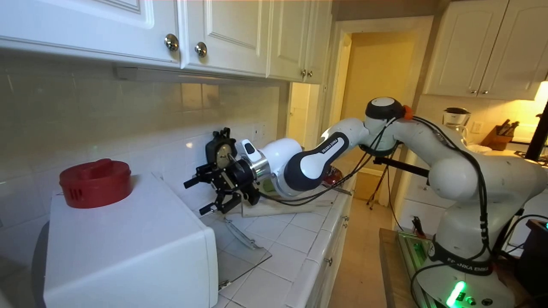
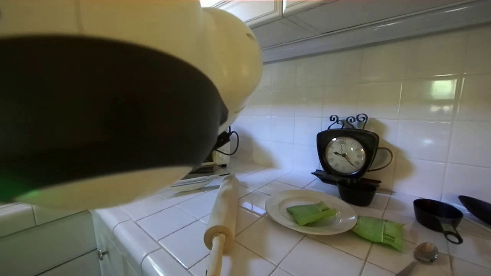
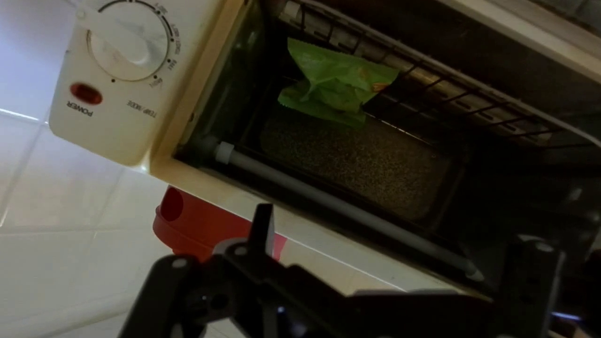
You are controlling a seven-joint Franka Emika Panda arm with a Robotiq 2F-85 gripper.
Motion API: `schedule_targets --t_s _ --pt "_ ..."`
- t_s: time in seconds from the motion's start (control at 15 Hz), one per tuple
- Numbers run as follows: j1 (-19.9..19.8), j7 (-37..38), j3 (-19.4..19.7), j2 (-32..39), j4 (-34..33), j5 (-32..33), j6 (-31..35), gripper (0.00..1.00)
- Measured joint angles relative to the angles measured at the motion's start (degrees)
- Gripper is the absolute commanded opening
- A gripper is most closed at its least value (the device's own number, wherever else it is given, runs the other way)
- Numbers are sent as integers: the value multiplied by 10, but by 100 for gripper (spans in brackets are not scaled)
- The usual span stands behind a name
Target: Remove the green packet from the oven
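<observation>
The white oven (image 1: pixel 128 244) stands on the counter in an exterior view. Its glass door (image 1: pixel 246 261) is folded down open over the tiles. In the wrist view, which is upside down, the oven frame (image 3: pixel 310 234) surrounds a dark cavity. A green packet (image 3: pixel 340 82) lies inside on the wire rack, towards the control panel side. Both exterior views hide this packet. My gripper (image 1: pixel 199 196) is open and empty, in front of the oven opening and above the door. In the wrist view the gripper (image 3: pixel 401 239) has its fingers wide apart, away from the packet.
A red lidded container (image 1: pixel 96 184) sits on the oven top. Wall cabinets (image 1: pixel 231 34) hang above. A plate (image 2: pixel 276 212) holds another green packet (image 2: pixel 310 212); one more packet (image 2: pixel 379 232) lies beside it. A rolling pin (image 2: pixel 224 214) and a clock (image 2: pixel 347 155) stand nearby.
</observation>
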State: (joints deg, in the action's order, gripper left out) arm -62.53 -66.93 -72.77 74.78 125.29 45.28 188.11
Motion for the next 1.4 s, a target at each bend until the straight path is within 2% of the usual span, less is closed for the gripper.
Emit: schedule_targets --t_s 0.67,0.93,1.2,1.4 --pt "2 -5 -2 22 -4 0 16 100" --pt "-6 -11 -2 63 7 8 48 100" --pt "-26 -18 -14 130 33 48 27 100" --pt "-29 -23 -18 142 37 53 23 100"
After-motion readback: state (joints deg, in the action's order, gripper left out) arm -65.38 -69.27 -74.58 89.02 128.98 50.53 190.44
